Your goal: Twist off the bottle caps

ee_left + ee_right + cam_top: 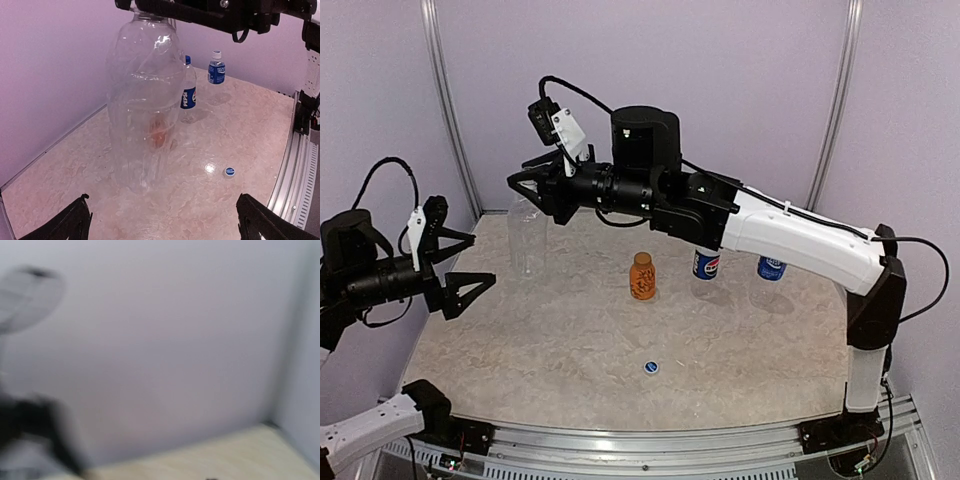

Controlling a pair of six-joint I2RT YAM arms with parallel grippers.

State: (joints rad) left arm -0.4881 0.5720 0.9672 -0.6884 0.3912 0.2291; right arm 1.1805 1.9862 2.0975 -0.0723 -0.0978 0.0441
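The clear unlabelled bottle (527, 238) hangs from my right gripper at the back left and fills the left wrist view (142, 100). My right gripper (527, 188) lies level over its top with its jaws mostly closed, and the bottle's mouth is hidden under it. The right wrist view is blurred and shows mostly wall. The short orange bottle (641, 276) stands mid-table. The Pepsi bottle (706, 265) is partly hidden behind the right arm; its blue cap (187, 60) is on. The bright-blue-label bottle (771, 267) has a white cap (216, 53). My left gripper (480, 260) is open and empty, left of the clear bottle.
A loose blue cap (651, 367) lies on the marble tabletop (570, 340) toward the front, also seen in the left wrist view (229, 171). Purple walls close the back and sides. A metal rail (650, 440) runs along the near edge.
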